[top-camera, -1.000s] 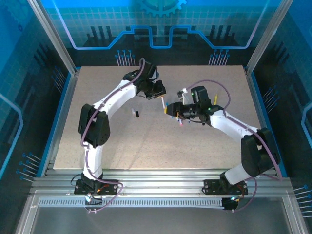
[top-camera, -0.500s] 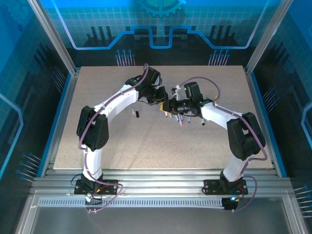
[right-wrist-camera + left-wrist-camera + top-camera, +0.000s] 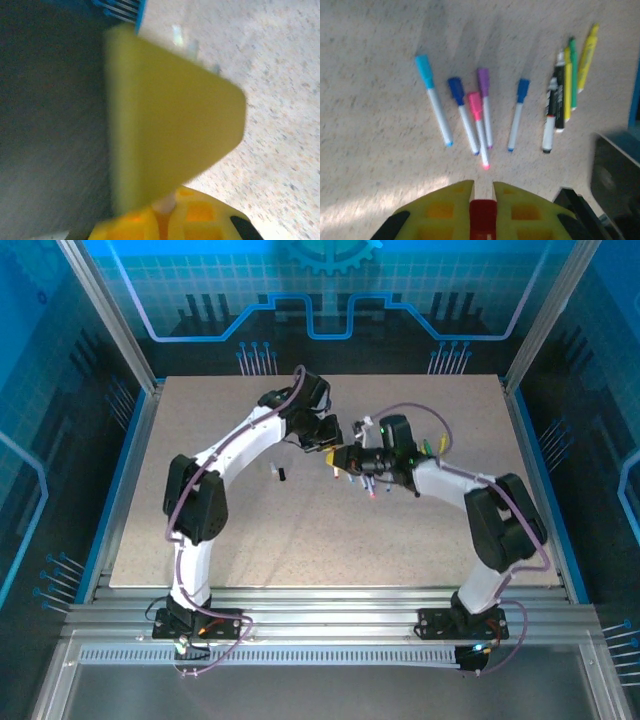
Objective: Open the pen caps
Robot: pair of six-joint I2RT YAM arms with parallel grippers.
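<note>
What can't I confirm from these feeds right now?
Left wrist: red item in the left gripper, cut by the bottom edge; cap or pen unclear.
Right wrist: a blurred yellow finger, whose unclear, blocks what the right gripper pinches.
Top external: too small to tell what the grippers share.

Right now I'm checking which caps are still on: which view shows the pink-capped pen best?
Left wrist: the pink-capped pen lies close and whole, cap on. Top external gives a tiny pink-tipped sliver beside the right arm.
</note>
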